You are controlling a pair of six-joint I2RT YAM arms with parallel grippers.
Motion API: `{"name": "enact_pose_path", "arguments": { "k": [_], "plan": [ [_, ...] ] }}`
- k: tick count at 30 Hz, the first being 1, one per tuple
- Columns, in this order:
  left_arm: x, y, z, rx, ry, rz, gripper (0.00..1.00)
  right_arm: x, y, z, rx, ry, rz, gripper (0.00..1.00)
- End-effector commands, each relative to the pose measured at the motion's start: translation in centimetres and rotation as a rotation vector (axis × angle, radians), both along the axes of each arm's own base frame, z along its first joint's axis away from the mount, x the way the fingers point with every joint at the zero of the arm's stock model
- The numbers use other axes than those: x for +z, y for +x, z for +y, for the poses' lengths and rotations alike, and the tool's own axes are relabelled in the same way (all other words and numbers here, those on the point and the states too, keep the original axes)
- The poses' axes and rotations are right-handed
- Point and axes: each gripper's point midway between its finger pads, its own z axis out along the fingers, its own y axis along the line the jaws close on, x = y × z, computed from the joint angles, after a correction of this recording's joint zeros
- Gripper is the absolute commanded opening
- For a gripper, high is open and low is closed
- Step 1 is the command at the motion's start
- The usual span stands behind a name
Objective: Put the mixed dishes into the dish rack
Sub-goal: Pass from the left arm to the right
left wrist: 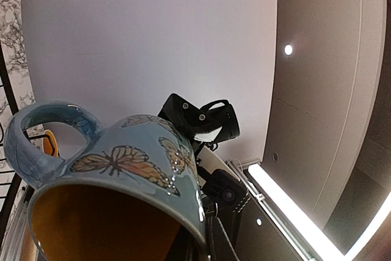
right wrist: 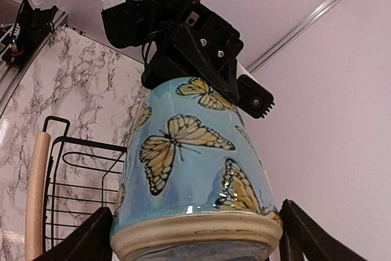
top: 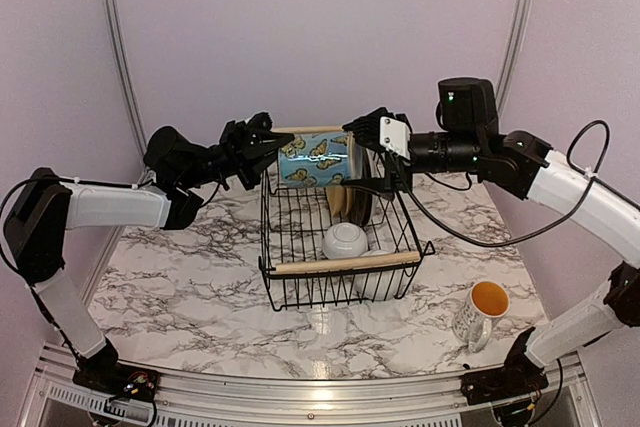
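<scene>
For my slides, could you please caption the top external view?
Right gripper holds a blue butterfly mug over the dish rack; nearly closed left gripper flanks it.

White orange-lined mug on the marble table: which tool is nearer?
Right. The right tool hangs beyond the white orange-lined mug, over the black wire rack; the left tool sits farther left.

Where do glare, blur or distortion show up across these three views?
Top external: sharp, with a glare streak on the butterfly mug. Left wrist: light strip blown out, mug rim near and soft. Right wrist: mug looms large, small highlights on its glaze.
</scene>
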Motion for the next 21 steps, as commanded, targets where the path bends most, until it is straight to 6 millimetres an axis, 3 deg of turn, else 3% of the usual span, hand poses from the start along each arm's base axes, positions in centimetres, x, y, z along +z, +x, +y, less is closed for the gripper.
{"name": "enact_pose_path", "arguments": {
  "k": [1, 6, 10, 15, 21],
  "plan": [
    [4.3, -2.4, 2.6, 0.045, -0.187, -0.252, 0.15, 1.0, -0.2, 0.5, 0.013, 0.009, 0.006, 0.38],
    [1.9, -0.6, 3.2, 0.151, -0.053, -0.26, 0.34, 0.0, 0.5, 0.8, -0.001, -0.049, 0.04, 0.3],
    [-2.5, 2.0, 4.0, 0.259, 0.17, -0.212, 0.48, -0.4, 1.2, 1.2, -0.012, -0.08, 0.069, 0.28],
    [-7.7, 4.3, 6.7, 0.401, 0.492, -0.199, 0.53, -1.3, 2.1, 1.7, -0.029, -0.122, 0.101, 0.26],
    [-10.1, 4.5, 11.0, 0.531, 0.744, -0.247, 0.53, -4.0, 3.6, 2.7, -0.036, -0.255, 0.185, 0.25]
  ]
}}
